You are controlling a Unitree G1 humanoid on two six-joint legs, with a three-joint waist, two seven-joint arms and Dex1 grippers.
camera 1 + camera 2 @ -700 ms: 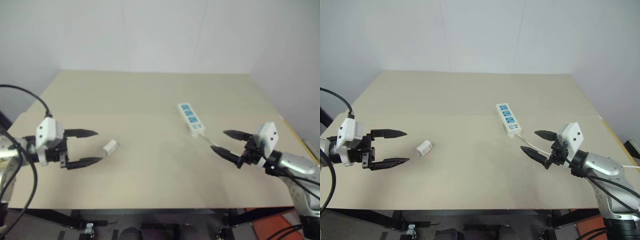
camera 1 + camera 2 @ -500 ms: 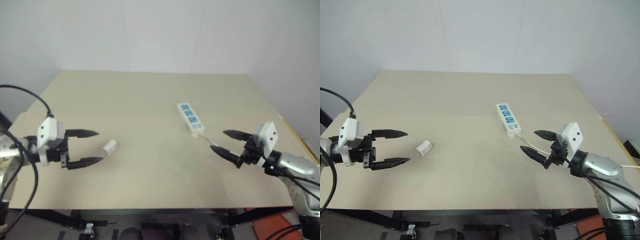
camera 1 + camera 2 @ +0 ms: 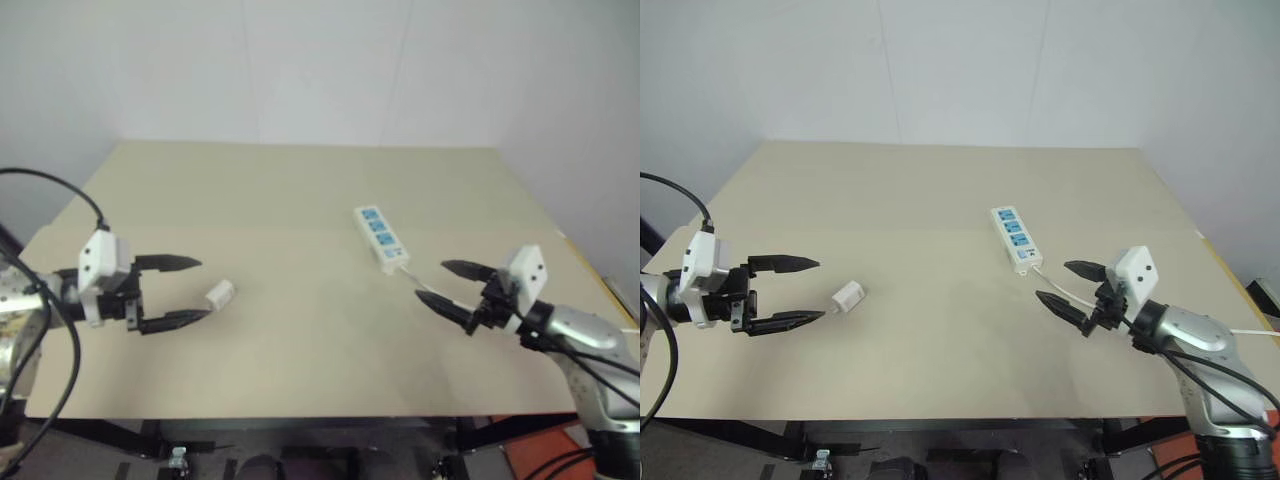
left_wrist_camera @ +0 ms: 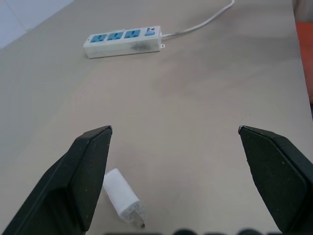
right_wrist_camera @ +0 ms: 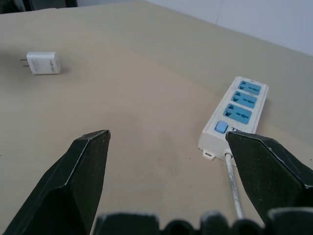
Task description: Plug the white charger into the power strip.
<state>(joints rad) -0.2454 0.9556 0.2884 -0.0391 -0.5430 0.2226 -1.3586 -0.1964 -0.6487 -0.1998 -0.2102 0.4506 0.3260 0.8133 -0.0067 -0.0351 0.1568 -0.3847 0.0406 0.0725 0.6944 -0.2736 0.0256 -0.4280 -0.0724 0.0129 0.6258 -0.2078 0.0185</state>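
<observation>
The white charger (image 3: 220, 293) lies on the tan table (image 3: 300, 190), left of the middle; its prongs show in the left wrist view (image 4: 124, 203). My left gripper (image 3: 192, 290) is open, its fingertips just left of the charger and apart from it. The power strip (image 3: 381, 237) lies right of the middle with three blue socket faces, its cable (image 3: 421, 282) running toward the right. My right gripper (image 3: 432, 283) is open and empty, hovering over the cable just short of the strip's switch end (image 5: 220, 128).
The table's front edge (image 3: 300, 415) runs below both grippers. A white wall (image 3: 320, 70) stands behind the table. Bare tabletop lies between the charger and the strip.
Both grippers have edged a little inward: the left toward the charger, the right toward the strip's cable end. Charger and strip have not moved.
</observation>
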